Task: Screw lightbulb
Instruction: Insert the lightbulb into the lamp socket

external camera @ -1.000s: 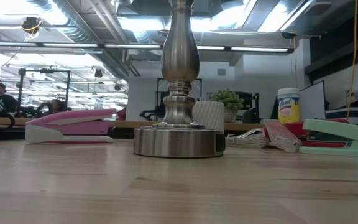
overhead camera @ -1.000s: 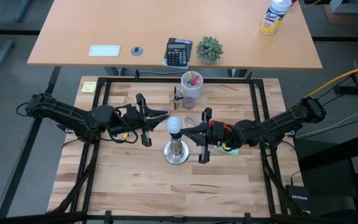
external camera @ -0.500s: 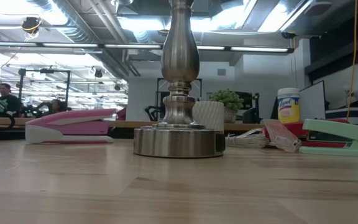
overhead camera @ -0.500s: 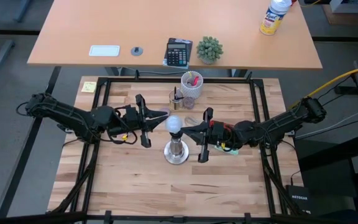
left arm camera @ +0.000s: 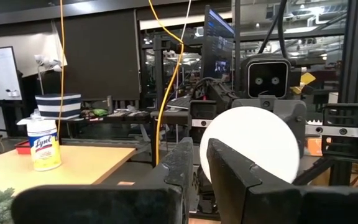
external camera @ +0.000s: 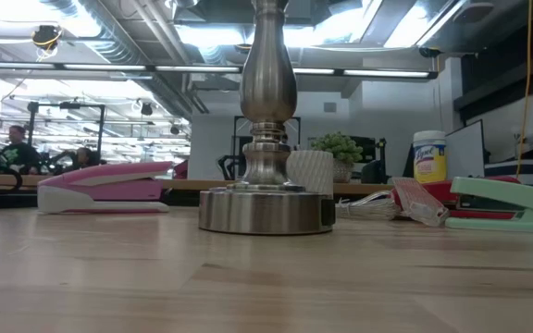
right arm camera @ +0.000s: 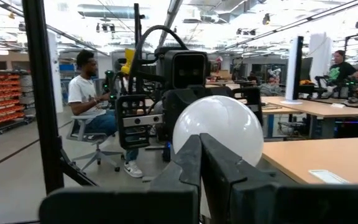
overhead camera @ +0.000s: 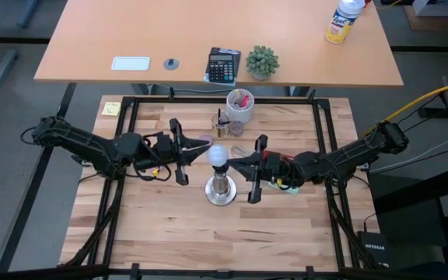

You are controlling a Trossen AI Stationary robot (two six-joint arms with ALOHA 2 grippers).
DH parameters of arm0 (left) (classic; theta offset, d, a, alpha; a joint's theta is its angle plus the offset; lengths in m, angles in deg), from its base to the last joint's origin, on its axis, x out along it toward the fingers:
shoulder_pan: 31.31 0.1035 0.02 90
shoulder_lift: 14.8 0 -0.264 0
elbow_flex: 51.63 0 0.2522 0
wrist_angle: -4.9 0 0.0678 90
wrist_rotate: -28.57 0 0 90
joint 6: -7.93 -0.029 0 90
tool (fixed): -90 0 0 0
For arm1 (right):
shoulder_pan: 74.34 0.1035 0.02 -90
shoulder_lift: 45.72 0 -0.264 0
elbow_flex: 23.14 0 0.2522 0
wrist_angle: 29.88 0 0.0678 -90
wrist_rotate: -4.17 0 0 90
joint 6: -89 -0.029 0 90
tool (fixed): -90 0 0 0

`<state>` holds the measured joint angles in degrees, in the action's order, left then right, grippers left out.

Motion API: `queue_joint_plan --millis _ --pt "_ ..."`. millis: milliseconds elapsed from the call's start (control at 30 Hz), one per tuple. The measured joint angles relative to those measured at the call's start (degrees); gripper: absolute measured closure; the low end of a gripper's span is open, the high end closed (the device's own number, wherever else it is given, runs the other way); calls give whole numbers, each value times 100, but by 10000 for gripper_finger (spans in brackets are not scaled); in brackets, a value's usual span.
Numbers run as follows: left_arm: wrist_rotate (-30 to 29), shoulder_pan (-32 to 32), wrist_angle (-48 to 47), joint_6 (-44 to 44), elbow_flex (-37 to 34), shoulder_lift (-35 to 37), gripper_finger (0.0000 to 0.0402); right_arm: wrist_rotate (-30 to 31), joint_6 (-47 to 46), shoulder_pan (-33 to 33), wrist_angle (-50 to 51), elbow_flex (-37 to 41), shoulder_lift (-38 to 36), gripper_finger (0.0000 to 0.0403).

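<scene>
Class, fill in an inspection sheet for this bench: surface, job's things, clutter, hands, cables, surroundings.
Surface: wooden table inside a black frame.
Job's things: lightbulb sits on top of the metal stand, mid-table.
Clutter: pink stapler, green stapler, cup of pens at the far edge.
Hands: left hand beside the bulb, fingers nearly together, not on it; right hand on the opposite side, shut, empty.
Cables: yellow cable off the table's right side.
Surroundings: desk behind with calculator, small plant, wipes canister; a seated person in the room.
</scene>
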<state>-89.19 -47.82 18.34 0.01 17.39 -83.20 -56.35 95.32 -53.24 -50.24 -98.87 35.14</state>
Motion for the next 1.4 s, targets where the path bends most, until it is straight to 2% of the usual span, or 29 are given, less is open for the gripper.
queue_joint_plan --millis 800,1067,1400 --pt "-21 -149 -146 192 2 31 357 409 -1 17 118 -2 -12 393" --pt "-114 -269 -134 108 2 26 357 904 68 213 153 -2 0 393" --pt "-152 -267 -129 165 2 24 357 941 167 210 141 -2 2 393"
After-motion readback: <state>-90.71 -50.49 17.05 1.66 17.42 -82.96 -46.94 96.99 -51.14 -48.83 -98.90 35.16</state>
